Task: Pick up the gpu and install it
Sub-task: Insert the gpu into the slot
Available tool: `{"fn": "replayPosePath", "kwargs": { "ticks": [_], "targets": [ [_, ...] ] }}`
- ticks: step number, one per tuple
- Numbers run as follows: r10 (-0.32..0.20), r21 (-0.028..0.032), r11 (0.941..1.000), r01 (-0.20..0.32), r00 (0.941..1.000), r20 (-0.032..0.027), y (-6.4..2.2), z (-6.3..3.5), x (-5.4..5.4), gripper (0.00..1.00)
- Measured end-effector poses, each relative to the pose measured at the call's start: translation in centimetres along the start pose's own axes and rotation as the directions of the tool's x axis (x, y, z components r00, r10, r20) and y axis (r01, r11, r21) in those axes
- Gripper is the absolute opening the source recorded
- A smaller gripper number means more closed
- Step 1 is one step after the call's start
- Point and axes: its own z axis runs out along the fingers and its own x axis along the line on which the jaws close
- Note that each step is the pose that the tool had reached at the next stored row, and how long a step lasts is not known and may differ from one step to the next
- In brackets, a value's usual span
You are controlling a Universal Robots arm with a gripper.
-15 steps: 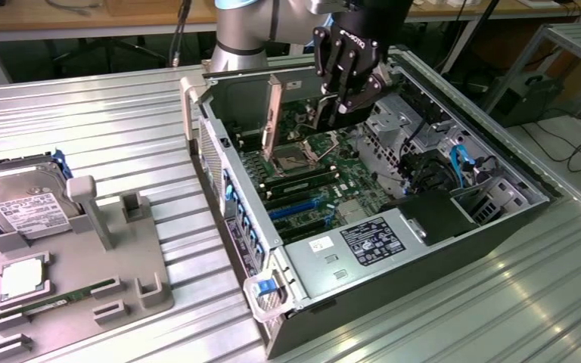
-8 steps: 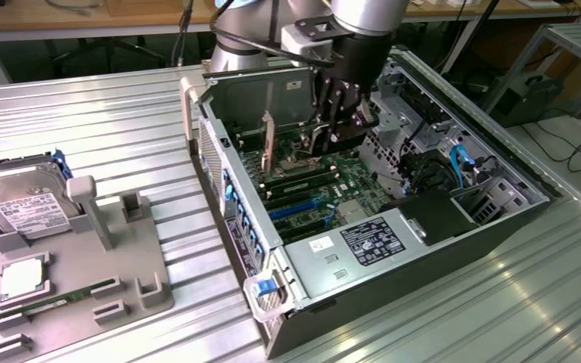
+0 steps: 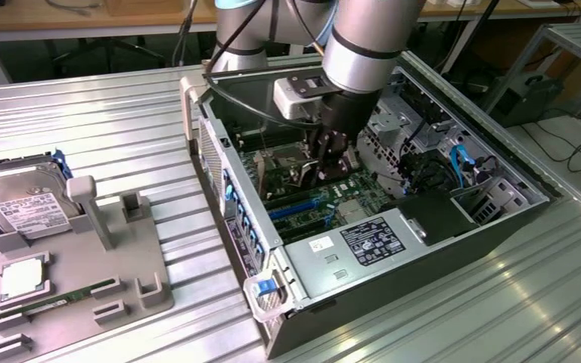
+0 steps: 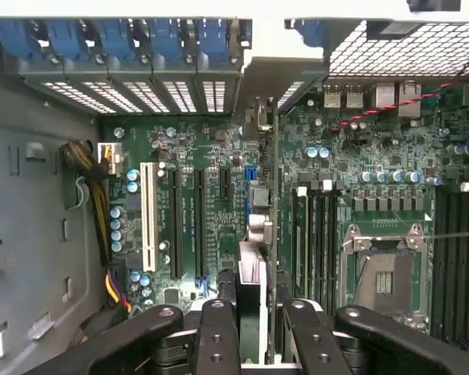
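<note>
On the exterior view's left, at about nine o'clock, a grey parts holder (image 3: pixel 119 265) lies on the ribbed metal table (image 3: pixel 99 128). A silver hard drive (image 3: pixel 20 203) stands in it at its ten o'clock corner, a square processor chip (image 3: pixel 23 276) lies below that, and a slim green memory stick (image 3: pixel 63 296) sits along its six o'clock edge.

Toward the centre, the open computer case (image 3: pixel 371 249) lies on its side, its blue-tabbed slot row (image 3: pixel 242 227) at eight o'clock and a labelled power supply (image 3: pixel 371 242) at five o'clock.

The arm (image 3: pixel 366 41) comes down from twelve o'clock, its silver forearm leaning slightly, then its black wrist pointing almost straight down into the case. The gripper (image 3: pixel 329 155) is deep inside, just above the motherboard (image 3: pixel 316 198).

In the wrist view the gripper (image 4: pixel 250 332) sits at six o'clock, its black fingers (image 4: pixel 217 336) clamped on the gpu (image 4: pixel 254 266), which is seen edge-on as a thin dark card running up toward twelve o'clock. The card stands upright over the motherboard (image 4: pixel 195 156), just beside the black expansion slots (image 4: pixel 197 223) and the white slot (image 4: pixel 148 215) at nine o'clock, with its far end reaching the rear slot openings (image 4: pixel 180 94). Whether its edge is seated in a slot I cannot tell. The empty processor socket (image 4: pixel 383 273) lies at four o'clock.
</note>
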Motion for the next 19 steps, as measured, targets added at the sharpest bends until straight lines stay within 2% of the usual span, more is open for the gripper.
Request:
{"fn": "replayPosePath", "kwargs": {
  "ticks": [7, 13, 19],
  "targets": [
    [0.0, -0.0001, 1.0, 0.0, 1.0, 0.0, 0.39, 1.08, 0.1, 0.27],
    [0.0, -0.0001, 1.0, 0.0, 1.0, 0.0, 0.71, 1.61, 0.1, 0.27],
    [0.0, -0.0001, 1.0, 0.0, 1.0, -0.0001, 0.84, 2.7, 0.1, 0.27]
  ]
}}
